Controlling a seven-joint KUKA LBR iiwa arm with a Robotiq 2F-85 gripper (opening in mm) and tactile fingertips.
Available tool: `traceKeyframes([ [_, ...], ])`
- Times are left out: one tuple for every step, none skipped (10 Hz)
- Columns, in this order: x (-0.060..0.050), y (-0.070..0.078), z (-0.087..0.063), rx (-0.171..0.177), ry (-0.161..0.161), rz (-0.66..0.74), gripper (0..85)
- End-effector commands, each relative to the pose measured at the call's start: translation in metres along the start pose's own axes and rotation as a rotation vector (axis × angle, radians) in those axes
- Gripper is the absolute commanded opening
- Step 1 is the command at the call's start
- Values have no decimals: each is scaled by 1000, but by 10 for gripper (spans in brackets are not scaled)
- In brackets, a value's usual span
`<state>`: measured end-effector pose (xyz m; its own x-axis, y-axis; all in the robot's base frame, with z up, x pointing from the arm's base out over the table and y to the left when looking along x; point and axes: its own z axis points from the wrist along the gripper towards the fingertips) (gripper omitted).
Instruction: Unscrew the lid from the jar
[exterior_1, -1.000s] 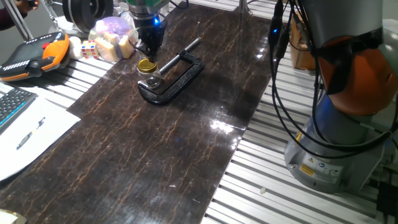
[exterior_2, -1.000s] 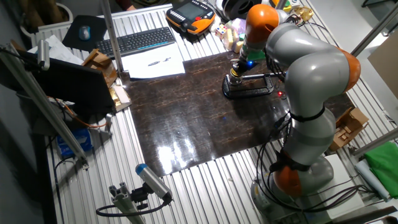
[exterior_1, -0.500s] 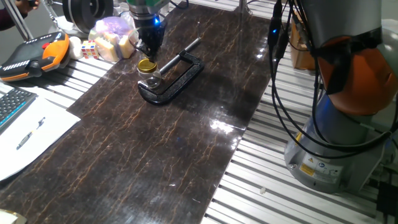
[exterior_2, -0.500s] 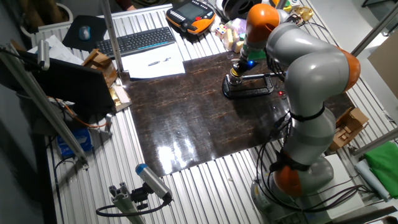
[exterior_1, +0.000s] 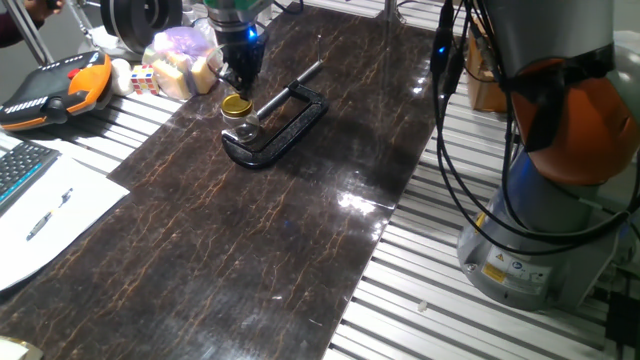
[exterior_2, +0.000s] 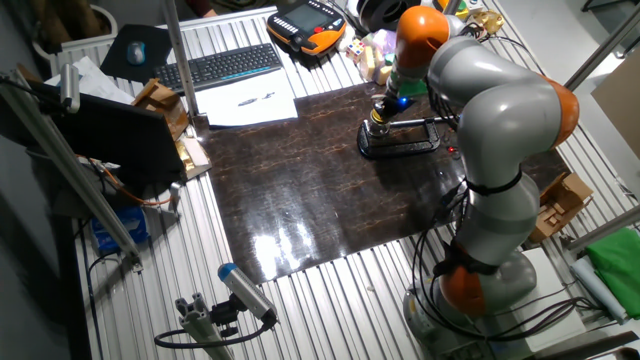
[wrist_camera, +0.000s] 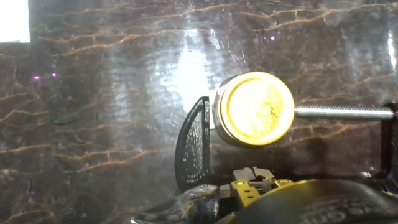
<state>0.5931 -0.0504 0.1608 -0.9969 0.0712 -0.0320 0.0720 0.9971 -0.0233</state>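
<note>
On your surface (exterior_1: 300, 230), the jar (exterior_1: 238, 125) stands inside the clamp (exterior_1: 285, 125), lid (exterior_1: 236, 104) on top. The gripper (exterior_1: 240, 78) hangs just above it, at twelve o'clock. The keyboard (exterior_1: 20, 165) lies at nine o'clock.

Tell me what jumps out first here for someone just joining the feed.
The bright gold lid on the small jar, held in a black clamp on the dark marbled tabletop. The hand hangs just above the lid, and the big grey and orange arm fills the right side.
</note>
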Motion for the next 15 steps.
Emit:
traceKeyframes([
  [0, 0, 0, 7, 3, 1, 7],
  [0, 0, 0, 11, 3, 4, 7],
  [0, 0, 0, 26, -5, 13, 7],
  [0, 0, 0, 38, -12, 20, 7],
  [0, 0, 0, 50, -16, 18, 7],
  [0, 0, 0, 43, -12, 3, 7],
  [0, 0, 0, 40, -11, -19, 7],
  [0, -5, 3, 15, -16, -36, 7],
  [-3, -9, 7, -2, -19, -37, 7],
  [-8, -8, 5, 16, -25, -27, 7],
  [-15, -8, 1, 21, -13, -20, 7],
  [-20, -10, -1, 18, -5, -15, 7],
  [-24, -11, 0, 13, -16, -12, 7],
  [-31, -13, -2, 9, -15, -10, 7],
  [-36, -15, -1, -3, -11, -7, 7],
])
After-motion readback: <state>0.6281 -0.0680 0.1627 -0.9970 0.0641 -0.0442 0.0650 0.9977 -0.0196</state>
